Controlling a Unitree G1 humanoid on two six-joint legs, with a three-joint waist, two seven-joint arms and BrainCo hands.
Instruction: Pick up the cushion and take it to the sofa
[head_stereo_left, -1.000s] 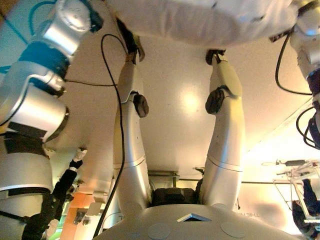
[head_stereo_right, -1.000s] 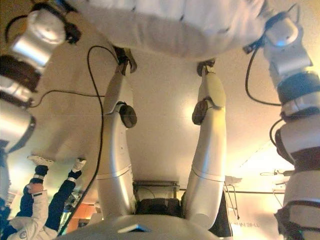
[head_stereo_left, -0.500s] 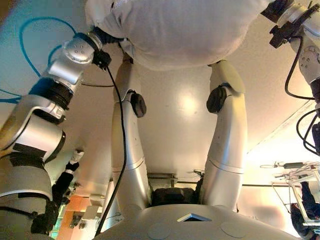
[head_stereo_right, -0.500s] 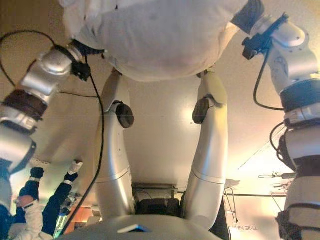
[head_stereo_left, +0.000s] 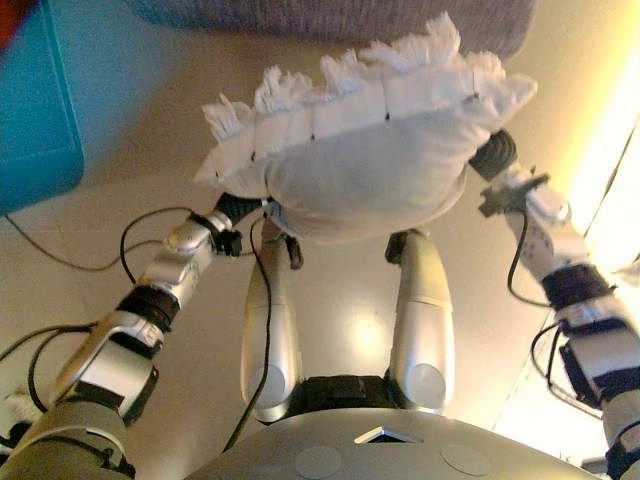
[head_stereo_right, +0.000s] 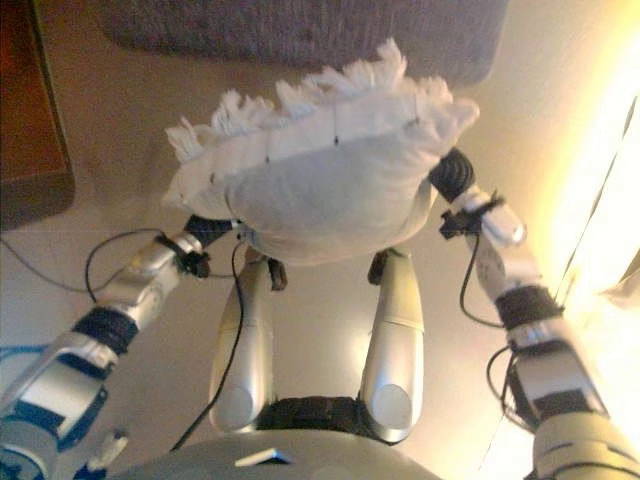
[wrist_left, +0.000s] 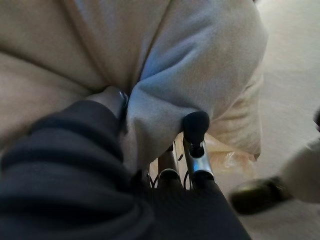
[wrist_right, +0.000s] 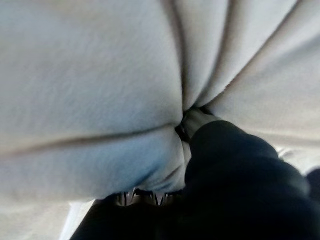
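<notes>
Across the top of the head views runs the grey sofa (head_stereo_left: 340, 18), its woven edge above everything else, with pale floor (head_stereo_left: 120, 215) below it. To the robot's left, a blue-looking table (head_stereo_left: 35, 110) stands on that floor; in the right eye view it looks dark brown, so its true colour I cannot tell. Next in size is the white cushion (head_stereo_left: 365, 160), held up between the 2 arms just in front of the sofa's edge and clear of the floor, its fringed seam turned upward. Left hand (wrist_left: 107, 100) presses into the cushion's side; in its wrist view the thumb and a dark-tipped finger (wrist_left: 196, 125) are curled into the fabric, which bulges between them. Right hand (wrist_right: 197, 122) is buried in a deep fold on the opposite side, the cloth creased tightly round it, so only its dark cover shows and its grip cannot be made out.
</notes>
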